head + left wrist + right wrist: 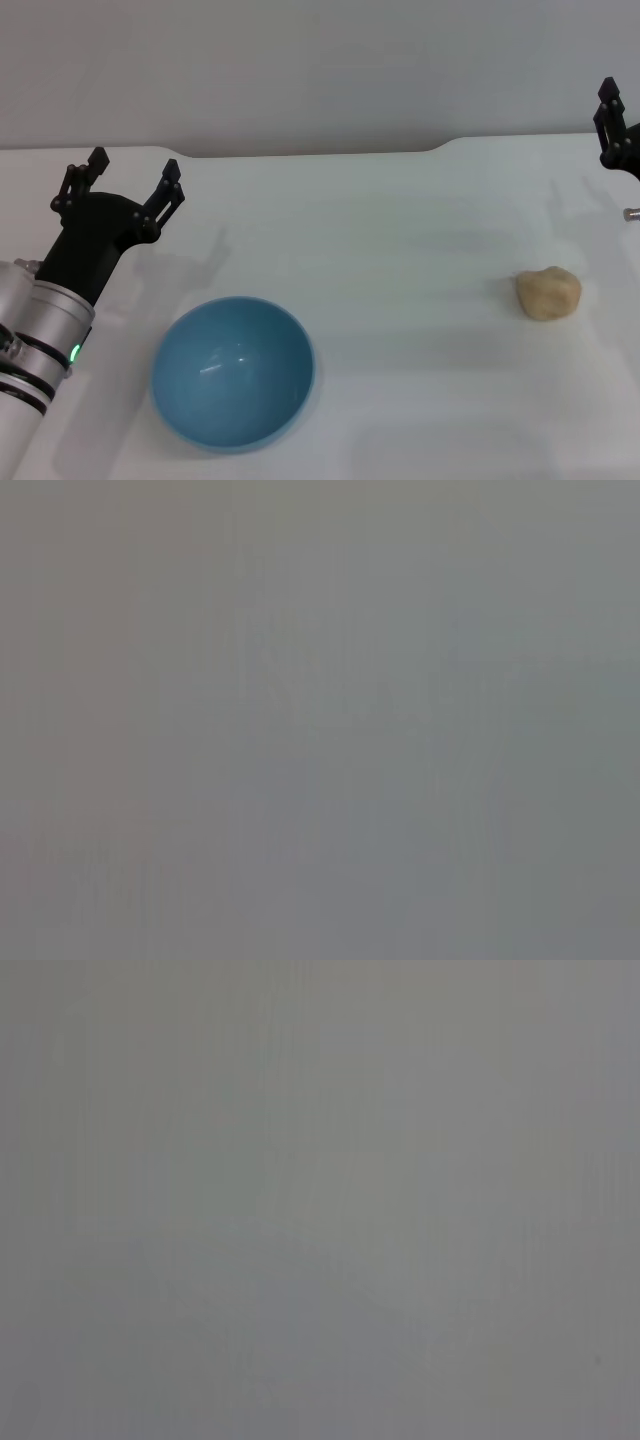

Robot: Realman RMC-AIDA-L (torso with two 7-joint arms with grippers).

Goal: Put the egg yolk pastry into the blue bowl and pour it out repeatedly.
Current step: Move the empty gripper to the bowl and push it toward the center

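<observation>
Beige lumpy egg yolk pastry (548, 293) and blue bowl on table (400, 230); left tool (132, 177) spread wide

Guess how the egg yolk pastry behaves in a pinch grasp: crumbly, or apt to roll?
The egg yolk pastry looks matte and lumpy, so it probably won't slip, though a hard squeeze may dent or crumble it. Its rounded shape suggests it could roll a little if nudged on the smooth white table. It seems small and likely light.

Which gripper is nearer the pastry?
The right gripper, at the table's far right edge above the pastry; the left gripper sits far across, behind the bowl.
</observation>
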